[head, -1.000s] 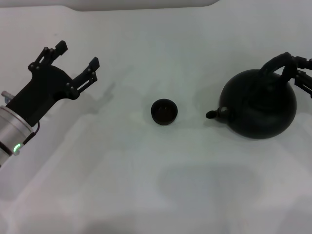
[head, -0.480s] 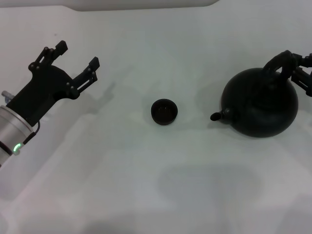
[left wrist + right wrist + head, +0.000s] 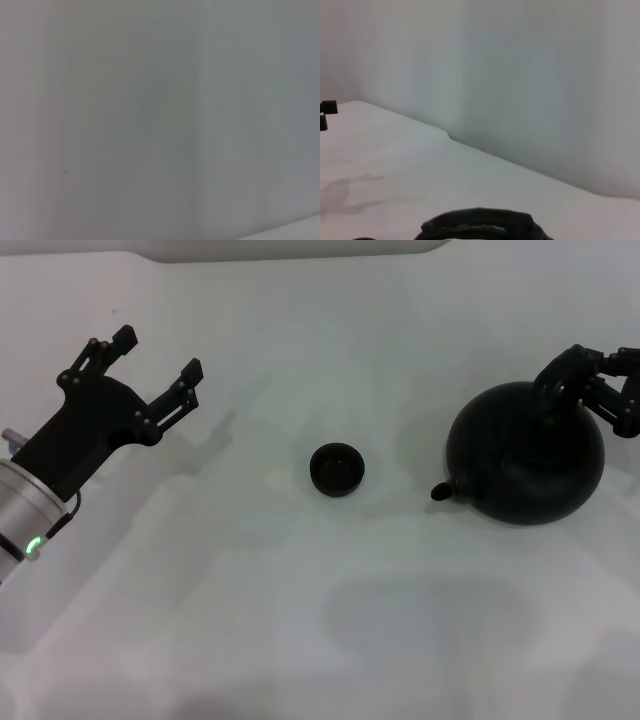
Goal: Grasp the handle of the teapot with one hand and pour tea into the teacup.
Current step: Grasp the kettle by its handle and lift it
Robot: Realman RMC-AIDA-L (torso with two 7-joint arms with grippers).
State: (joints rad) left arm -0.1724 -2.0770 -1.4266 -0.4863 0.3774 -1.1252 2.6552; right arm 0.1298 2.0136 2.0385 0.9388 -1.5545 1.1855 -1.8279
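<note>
Presently the right gripper (image 3: 590,383) is clamped on the handle (image 3: 562,373) of the teapot (image 3: 525,454), well right of the teacup (image 3: 337,469); the left gripper (image 3: 158,355) hangs spread at far left.

No readable text, labels or numbers on anything.

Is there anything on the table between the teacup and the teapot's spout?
No. In the head view, only bare white table lies between the teacup and the teapot.
</note>
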